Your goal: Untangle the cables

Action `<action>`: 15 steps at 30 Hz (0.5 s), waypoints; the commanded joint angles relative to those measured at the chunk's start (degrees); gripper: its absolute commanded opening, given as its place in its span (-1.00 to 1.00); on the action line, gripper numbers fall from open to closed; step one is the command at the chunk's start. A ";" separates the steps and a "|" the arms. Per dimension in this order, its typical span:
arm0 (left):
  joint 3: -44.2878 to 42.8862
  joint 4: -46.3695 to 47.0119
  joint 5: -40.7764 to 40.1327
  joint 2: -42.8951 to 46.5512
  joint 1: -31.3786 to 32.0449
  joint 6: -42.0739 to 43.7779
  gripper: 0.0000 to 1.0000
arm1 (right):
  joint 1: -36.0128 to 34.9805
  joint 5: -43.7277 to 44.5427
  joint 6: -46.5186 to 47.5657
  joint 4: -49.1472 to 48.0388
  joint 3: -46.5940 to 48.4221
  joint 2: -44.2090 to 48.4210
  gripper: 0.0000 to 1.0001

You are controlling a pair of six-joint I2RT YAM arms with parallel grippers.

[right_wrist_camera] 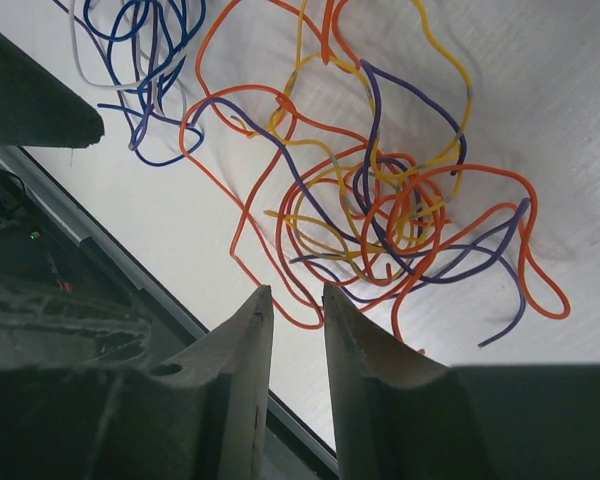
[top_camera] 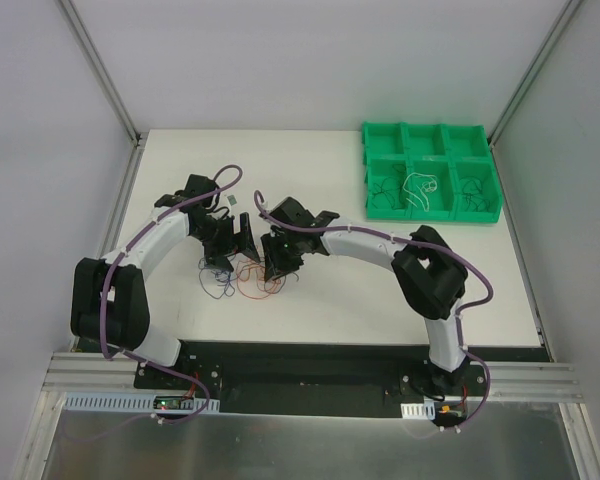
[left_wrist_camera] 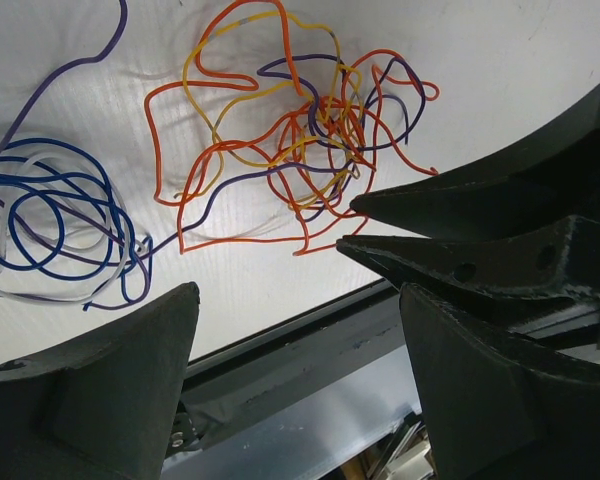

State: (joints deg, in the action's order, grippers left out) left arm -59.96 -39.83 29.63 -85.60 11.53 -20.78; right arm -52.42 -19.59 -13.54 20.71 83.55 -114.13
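Nearest the lens: right gripper (right_wrist_camera: 295, 295), jaws nearly together, narrow gap, nothing between, just beside the cables (right_wrist_camera: 380, 220), an orange-yellow-purple knot on the table (top_camera: 330, 310). Left gripper (left_wrist_camera: 298, 295) spread wide, empty, close by. Likely hazard: several strands pinched at once, knot tightened or dragged toward the near edge. Beside it, blue-white bundle (left_wrist_camera: 50, 220), seemingly linked by a purple strand. Green tray (top_camera: 368, 170) well apart. Obstruction: right fingers (left_wrist_camera: 460, 265) crowding the left's reach.

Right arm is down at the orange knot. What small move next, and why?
Probably close the right gripper on the orange loop at its tips: its jaws stand slightly apart with that strand crossing the gap at the edge of the knot. The left gripper is wide open, holding nothing.
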 commanded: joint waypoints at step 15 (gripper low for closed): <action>-0.33 1.25 3.86 -8.34 0.69 -0.32 0.40 | 0.57 -0.88 -2.54 -1.46 -3.13 8.38 -1.00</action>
State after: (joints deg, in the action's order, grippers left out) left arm -59.96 -39.16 31.07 -89.52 11.60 -20.80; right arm -52.31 -20.62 -15.11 18.90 80.82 -114.56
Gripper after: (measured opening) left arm 0.740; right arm 0.010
